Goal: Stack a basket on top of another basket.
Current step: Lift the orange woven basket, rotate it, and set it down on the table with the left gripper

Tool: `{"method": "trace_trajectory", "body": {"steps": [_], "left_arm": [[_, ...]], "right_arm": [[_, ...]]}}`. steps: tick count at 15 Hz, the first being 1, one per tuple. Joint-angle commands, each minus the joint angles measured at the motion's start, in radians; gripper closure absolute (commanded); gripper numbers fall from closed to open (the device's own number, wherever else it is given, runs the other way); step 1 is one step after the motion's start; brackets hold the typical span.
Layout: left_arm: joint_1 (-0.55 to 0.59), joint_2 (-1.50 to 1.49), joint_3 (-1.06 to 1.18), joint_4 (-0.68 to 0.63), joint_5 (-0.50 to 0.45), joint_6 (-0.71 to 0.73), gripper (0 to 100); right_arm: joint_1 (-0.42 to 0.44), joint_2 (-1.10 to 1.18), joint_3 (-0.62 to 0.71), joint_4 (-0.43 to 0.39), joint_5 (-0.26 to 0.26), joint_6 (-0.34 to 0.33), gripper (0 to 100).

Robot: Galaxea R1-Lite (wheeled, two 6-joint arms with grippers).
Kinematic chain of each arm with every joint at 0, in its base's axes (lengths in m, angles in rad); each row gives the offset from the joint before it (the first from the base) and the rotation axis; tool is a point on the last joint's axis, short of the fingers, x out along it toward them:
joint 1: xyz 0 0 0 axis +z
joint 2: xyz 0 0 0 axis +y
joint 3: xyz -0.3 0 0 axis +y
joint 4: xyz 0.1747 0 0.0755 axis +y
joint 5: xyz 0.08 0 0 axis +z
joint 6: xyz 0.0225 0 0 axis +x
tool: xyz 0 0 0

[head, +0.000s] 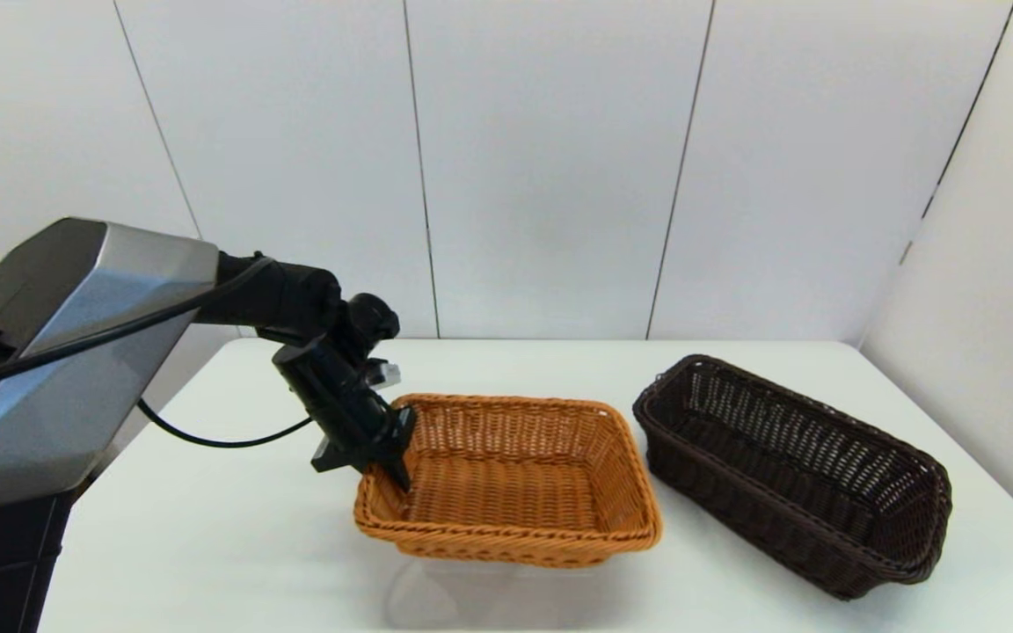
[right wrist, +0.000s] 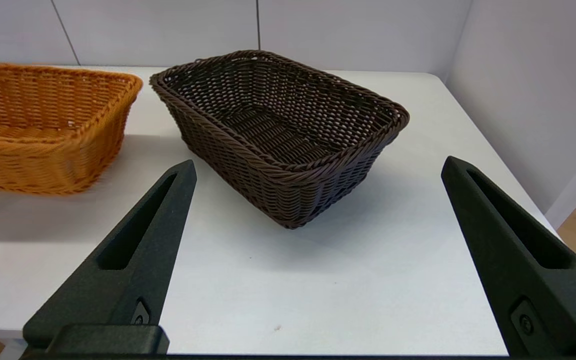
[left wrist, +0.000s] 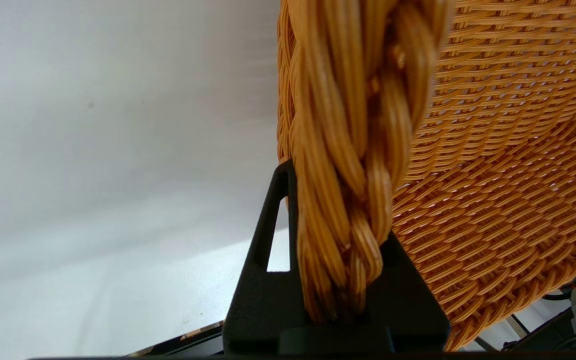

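- The left gripper point(left wrist: 335, 300) is clamped on the braided rim of the orange-tan basket point(head: 515, 479), one finger point(left wrist: 268, 250) outside the wall, one inside; this rim hold probably serves to lift or steady it.
- The basket sits on the table point(head: 234, 545).
- Beyond it, apart, sits the dark brown basket point(head: 792, 470), untouched.
- The right gripper point(right wrist: 318, 255) waits near that basket, spread wide, holding nothing.
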Motion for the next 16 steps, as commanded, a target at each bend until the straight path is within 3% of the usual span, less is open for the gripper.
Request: {"method": "trace_trajectory", "body": {"steps": [1, 11, 12, 16], "left_arm": [[-0.012, 0.034, -0.019, 0.005, -0.003, -0.007, 100], [-0.013, 0.054, -0.033, -0.01, -0.021, -0.031, 100], [-0.013, 0.054, -0.033, -0.009, -0.021, -0.033, 0], [-0.013, 0.039, -0.025, -0.01, -0.021, -0.033, 0]], "right_arm": [[0.0, 0.0, 0.0, 0.0, 0.0, -0.001, 0], [0.0, 0.0, 0.0, 0.0, 0.0, -0.001, 0], [0.0, 0.0, 0.001, 0.0, 0.0, 0.0, 0], [0.0, 0.0, 0.0, 0.0, 0.0, -0.001, 0]]}}
